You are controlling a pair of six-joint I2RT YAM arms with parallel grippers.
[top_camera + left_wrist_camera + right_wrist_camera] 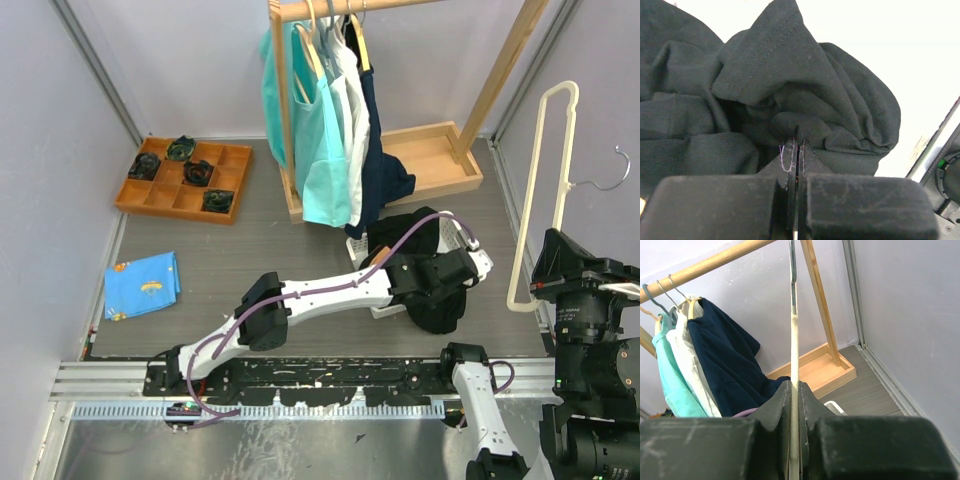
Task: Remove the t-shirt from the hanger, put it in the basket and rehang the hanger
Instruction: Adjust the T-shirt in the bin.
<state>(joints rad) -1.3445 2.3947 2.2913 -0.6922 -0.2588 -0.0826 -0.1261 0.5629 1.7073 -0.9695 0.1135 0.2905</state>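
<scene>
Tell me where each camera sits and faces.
Top external: above, behind the robot, looking down the table; left arm and right arm show.
Left wrist: behind the left claw, shut on the black t-shirt.
Right wrist: behind the right claw, shut on the hanger, facing the rack.
Top and right wrist share hanger and rack.

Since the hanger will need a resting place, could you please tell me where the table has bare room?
Bare table lies between the wooden tray, the blue cloth and the clothes rack. The right side is crowded: the left end effector grips the black t-shirt, the right end effector the hanger.
</scene>
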